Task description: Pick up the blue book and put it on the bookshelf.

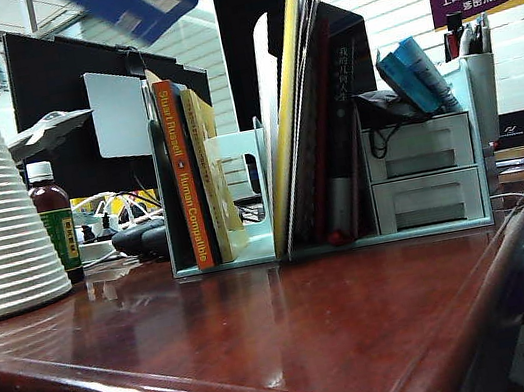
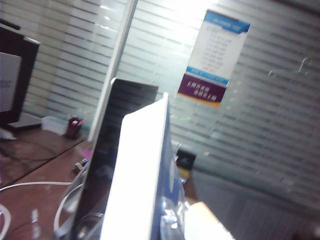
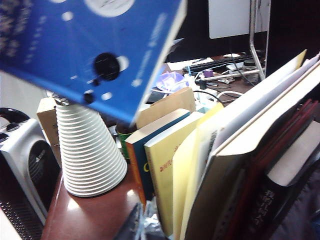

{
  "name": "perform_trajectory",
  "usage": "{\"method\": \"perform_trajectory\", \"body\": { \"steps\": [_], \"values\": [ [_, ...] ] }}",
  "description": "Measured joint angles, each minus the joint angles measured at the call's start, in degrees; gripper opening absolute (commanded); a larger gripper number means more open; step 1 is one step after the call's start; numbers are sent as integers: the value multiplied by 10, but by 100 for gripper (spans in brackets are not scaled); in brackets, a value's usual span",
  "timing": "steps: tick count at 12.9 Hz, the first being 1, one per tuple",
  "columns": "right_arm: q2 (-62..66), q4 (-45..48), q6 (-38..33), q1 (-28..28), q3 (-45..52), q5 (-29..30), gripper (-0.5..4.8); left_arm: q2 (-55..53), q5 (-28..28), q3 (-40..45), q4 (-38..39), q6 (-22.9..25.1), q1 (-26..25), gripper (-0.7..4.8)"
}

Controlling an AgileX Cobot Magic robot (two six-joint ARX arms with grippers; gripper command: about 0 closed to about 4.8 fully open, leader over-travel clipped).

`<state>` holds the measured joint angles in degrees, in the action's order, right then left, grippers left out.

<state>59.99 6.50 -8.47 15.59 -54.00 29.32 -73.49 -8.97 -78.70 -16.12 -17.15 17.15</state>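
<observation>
Left gripper holds the blue book [image 2: 145, 175] seen edge-on in its wrist view. Right gripper, unseen, reads closed. That book [image 1: 142, 2] hangs tilted above the bookshelf [image 1: 251, 249] left of the two-drawer organizer [image 1: 426, 177].
</observation>
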Motion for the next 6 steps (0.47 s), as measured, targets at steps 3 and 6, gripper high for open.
{"method": "perform_trajectory", "body": {
  "steps": [3, 6],
  "values": [
    [0, 0, 0, 0, 0, 3, -6, -47, 0, -2, -30, -24, 0, -6],
    [0, 0, 0, 0, 0, 9, -6, -91, 1, -2, -63, -24, 0, -6]
  ]
}}
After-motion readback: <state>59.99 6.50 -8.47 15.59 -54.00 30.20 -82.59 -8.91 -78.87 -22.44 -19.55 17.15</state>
